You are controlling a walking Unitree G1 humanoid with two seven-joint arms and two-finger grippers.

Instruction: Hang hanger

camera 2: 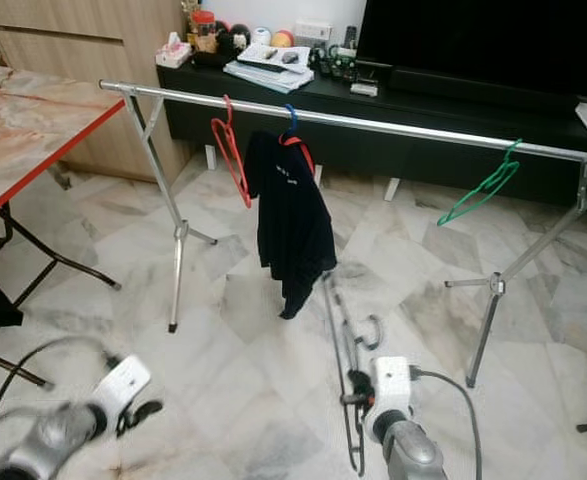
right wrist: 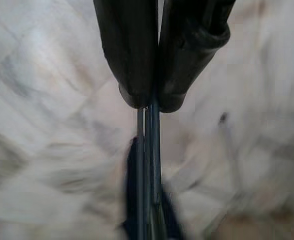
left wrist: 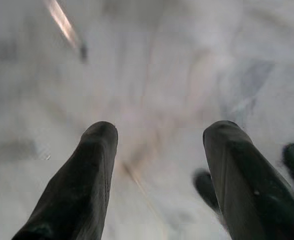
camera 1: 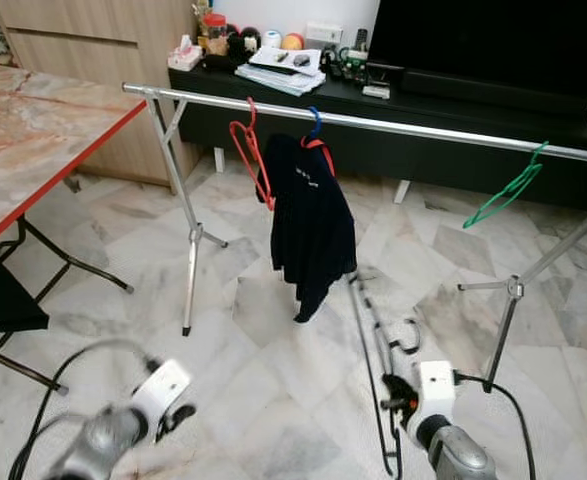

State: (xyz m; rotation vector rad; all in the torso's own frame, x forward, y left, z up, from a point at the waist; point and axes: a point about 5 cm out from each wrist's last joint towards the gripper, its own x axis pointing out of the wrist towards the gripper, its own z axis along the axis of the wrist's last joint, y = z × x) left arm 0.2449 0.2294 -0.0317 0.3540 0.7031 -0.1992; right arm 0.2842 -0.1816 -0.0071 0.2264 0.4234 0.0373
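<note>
A marble-tiled living room. The right gripper (camera 1: 398, 400) is clamped on a dark wire hanger (camera 1: 373, 345), whose long axis points to 12 o'clock toward the steel clothes rail (camera 1: 423, 128); the left gripper (camera 1: 173, 418) hangs released.

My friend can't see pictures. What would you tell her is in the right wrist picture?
Two black fingers of the right gripper are pinched shut on the thin dark wire of a hanger. Behind them, out of focus, is a pale marble floor.
</note>
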